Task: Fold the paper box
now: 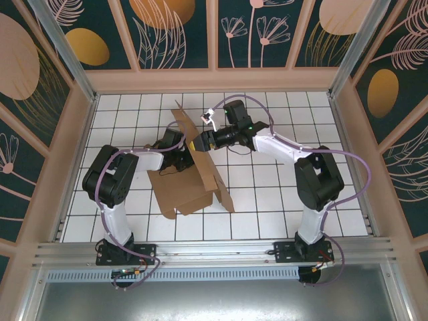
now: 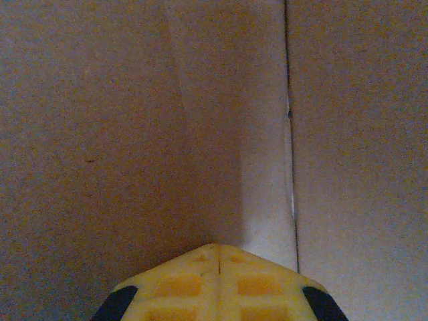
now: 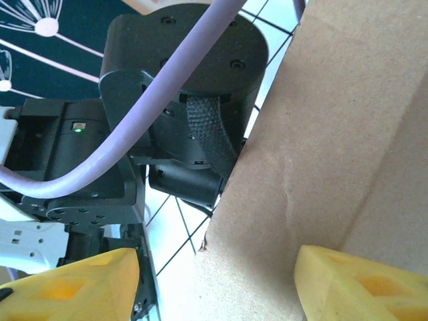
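Observation:
The paper box (image 1: 194,184) is a brown cardboard sheet left of the table's centre, partly folded. One tall panel stands tilted upright and a flap lies flat at the front right. My left gripper (image 1: 182,159) sits on the left side of that raised panel. In the left wrist view it (image 2: 217,249) is shut, its yellow tips pressed against the cardboard (image 2: 100,134) beside a crease. My right gripper (image 1: 200,142) reaches the panel from the right. It (image 3: 217,267) is open, its yellow fingers (image 3: 73,287) wide apart on either side of the cardboard's (image 3: 334,134) edge.
The white tiled table (image 1: 281,200) is walled by wooden frames on three sides, with an aluminium rail (image 1: 214,251) along the front. The left arm's black wrist (image 3: 180,87) and a purple cable (image 3: 134,134) sit just behind the panel edge.

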Motion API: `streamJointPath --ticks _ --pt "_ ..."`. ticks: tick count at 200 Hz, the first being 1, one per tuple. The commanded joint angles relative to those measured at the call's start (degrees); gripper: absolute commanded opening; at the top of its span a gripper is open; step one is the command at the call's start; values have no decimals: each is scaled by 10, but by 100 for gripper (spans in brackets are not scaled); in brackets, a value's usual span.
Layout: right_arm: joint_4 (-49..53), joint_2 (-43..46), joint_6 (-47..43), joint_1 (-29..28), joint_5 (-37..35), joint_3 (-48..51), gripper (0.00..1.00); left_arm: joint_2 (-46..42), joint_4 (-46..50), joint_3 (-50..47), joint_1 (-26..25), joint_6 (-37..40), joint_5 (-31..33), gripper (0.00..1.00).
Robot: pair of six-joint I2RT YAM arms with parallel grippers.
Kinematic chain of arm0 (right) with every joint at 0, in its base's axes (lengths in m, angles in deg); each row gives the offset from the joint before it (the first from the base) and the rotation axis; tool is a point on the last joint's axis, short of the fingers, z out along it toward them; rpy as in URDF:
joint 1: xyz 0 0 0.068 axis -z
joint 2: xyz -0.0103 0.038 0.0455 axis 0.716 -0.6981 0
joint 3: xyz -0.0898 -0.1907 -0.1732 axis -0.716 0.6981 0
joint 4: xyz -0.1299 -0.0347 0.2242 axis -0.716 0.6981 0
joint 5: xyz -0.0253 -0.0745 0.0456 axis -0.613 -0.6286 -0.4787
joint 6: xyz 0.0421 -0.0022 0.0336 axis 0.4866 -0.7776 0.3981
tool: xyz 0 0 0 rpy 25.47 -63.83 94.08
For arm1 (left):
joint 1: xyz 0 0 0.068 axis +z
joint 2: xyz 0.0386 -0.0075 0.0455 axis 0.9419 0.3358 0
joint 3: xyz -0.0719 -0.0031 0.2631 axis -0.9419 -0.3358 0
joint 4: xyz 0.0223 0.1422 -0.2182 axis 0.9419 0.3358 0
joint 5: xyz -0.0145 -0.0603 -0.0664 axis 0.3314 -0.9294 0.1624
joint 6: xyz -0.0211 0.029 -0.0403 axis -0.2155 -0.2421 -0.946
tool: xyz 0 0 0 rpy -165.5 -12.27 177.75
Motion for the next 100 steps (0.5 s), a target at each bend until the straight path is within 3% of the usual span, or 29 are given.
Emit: streamJointPath --ticks 1,100 --pt "92 -11 -22 15 -135 13 65 -6 61 -16 4 0 12 0" --pt "139 -18 -75 2 -260 -14 49 -45 90 7 24 27 25 0"
